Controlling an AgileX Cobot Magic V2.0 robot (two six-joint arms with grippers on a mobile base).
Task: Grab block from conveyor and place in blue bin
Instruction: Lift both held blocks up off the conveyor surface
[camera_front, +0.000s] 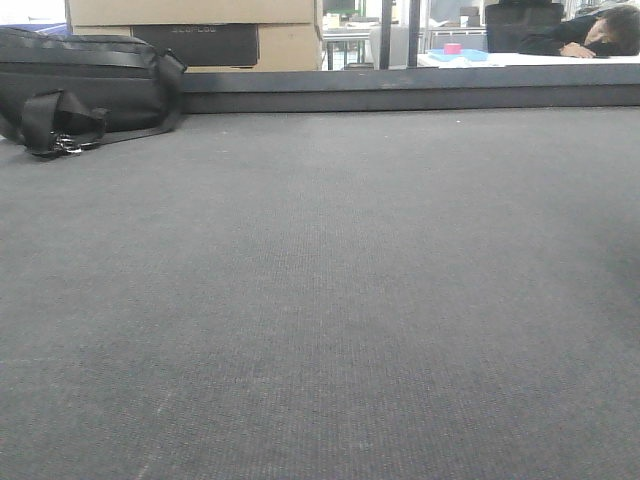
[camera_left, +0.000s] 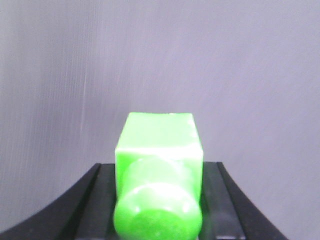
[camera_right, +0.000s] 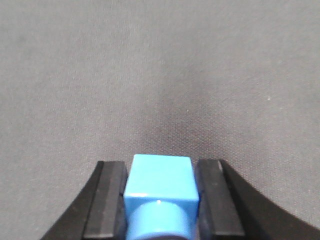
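Observation:
In the left wrist view my left gripper is shut on a bright green block with a round stud facing the camera. It hangs over a pale, smooth grey-lilac surface. In the right wrist view my right gripper is shut on a blue block, also with a round stud. It is just above the dark grey woven conveyor belt. The belt fills the front view; neither gripper nor block shows there. No blue bin is clearly in view.
A black bag lies at the belt's far left. Cardboard boxes stand behind it. A dark rail runs along the far edge. Beyond it a person leans on a white table beside a small blue and pink thing.

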